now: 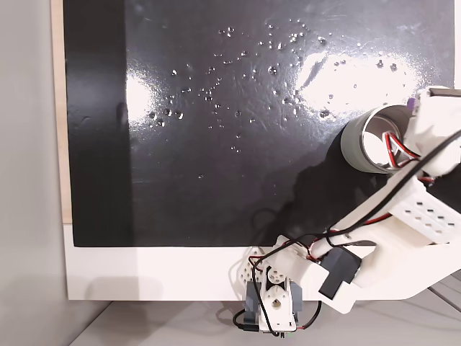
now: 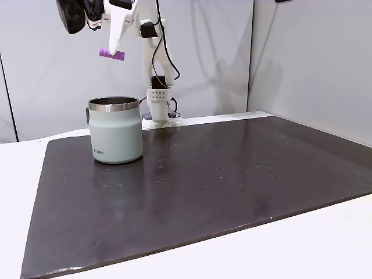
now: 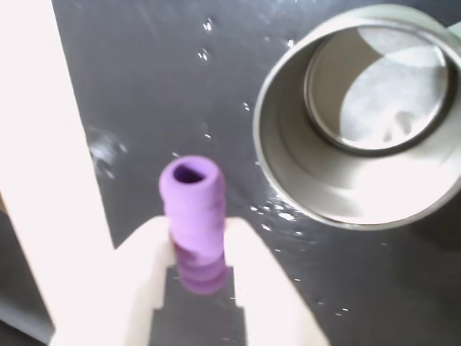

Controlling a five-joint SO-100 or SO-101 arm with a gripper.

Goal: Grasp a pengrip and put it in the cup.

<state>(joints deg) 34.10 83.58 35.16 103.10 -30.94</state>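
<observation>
Matting (image 2: 221, 192) of a dark, near-black sheet covers most of the white table (image 2: 325, 244), and we see it smooth and slightly glossy, dotted with small white specks of glare; in a fixed view from above (image 1: 216, 144) two broad bright patches of light sit on it. Plain pale walls (image 2: 302, 58) close off the scene behind the table, meeting in a vertical seam.

We find the cup (image 2: 115, 131) standing upright on the mat, a round mug with a pale grey-green matte outside, a bright steel rim and a small dark word printed low on its side. From the wrist camera its inside (image 3: 360, 144) is shiny brushed steel, round and deep.

The arm (image 1: 403, 216) is made of white plastic parts with red and black wires. We see its gripper (image 3: 198, 252) closed on the pengrip (image 3: 193, 216), a short purple ribbed tube with a hollow end, soft-looking, pinched between two white fingers (image 3: 252, 274). In a fixed view from the side, the pengrip (image 2: 111, 54) hangs in the air well above the cup, roughly over its mouth.
</observation>
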